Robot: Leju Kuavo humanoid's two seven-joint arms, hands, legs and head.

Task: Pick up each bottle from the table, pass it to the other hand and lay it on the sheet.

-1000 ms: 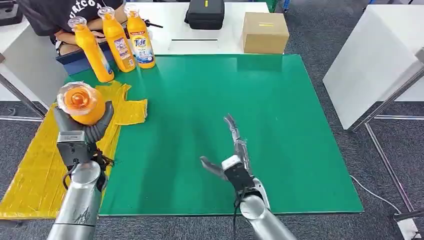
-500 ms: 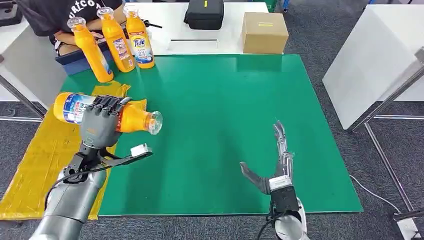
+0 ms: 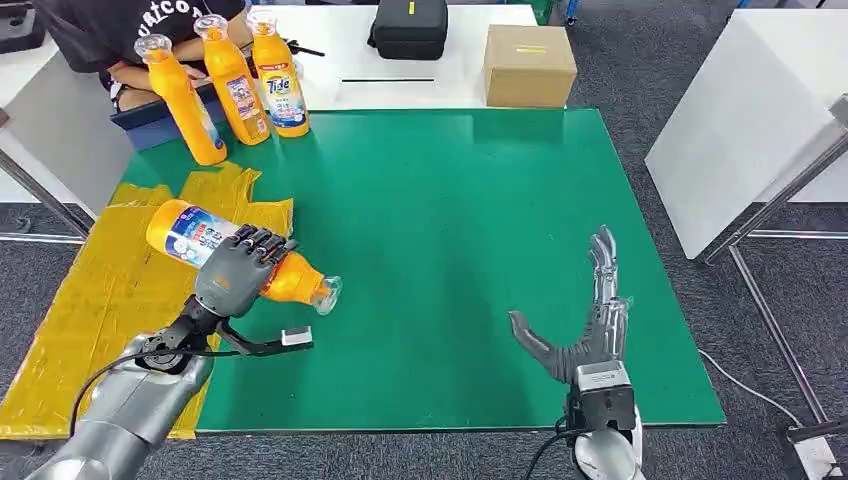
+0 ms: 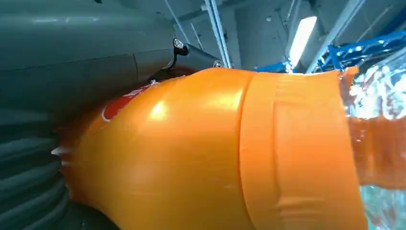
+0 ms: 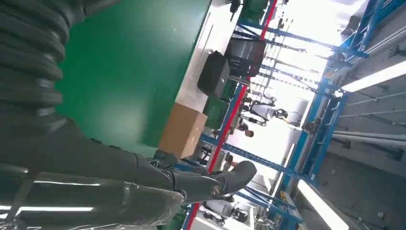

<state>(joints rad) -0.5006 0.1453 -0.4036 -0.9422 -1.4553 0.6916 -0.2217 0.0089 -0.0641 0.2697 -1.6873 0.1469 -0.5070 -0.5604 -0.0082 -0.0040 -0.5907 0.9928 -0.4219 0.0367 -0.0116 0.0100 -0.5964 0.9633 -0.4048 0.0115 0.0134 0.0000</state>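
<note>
My left hand [image 3: 236,270] grips an orange bottle [image 3: 195,236] with a blue-and-white label, lying sideways with its clear cap [image 3: 327,296] pointing right, over the edge between the yellow sheet [image 3: 90,310] and the green mat [image 3: 450,230]. The left wrist view shows the same orange bottle [image 4: 201,153] pressed close against my left hand [image 4: 72,62]. My right hand [image 3: 590,325] stands open, fingers upward, near the mat's front right; the right wrist view shows its thumb [image 5: 210,184]. Three more orange bottles [image 3: 232,80] stand upright at the mat's far left corner.
A cardboard box [image 3: 529,64] and a black case [image 3: 410,27] sit on the white table beyond the mat. A person in a dark top [image 3: 110,30] leans behind the standing bottles. A white table [image 3: 750,120] stands to the right.
My left hand has lowered and shifted right with the bottle, tilting its cap downward. My right hand has drawn back to the right and nearer the front edge, staying open.
</note>
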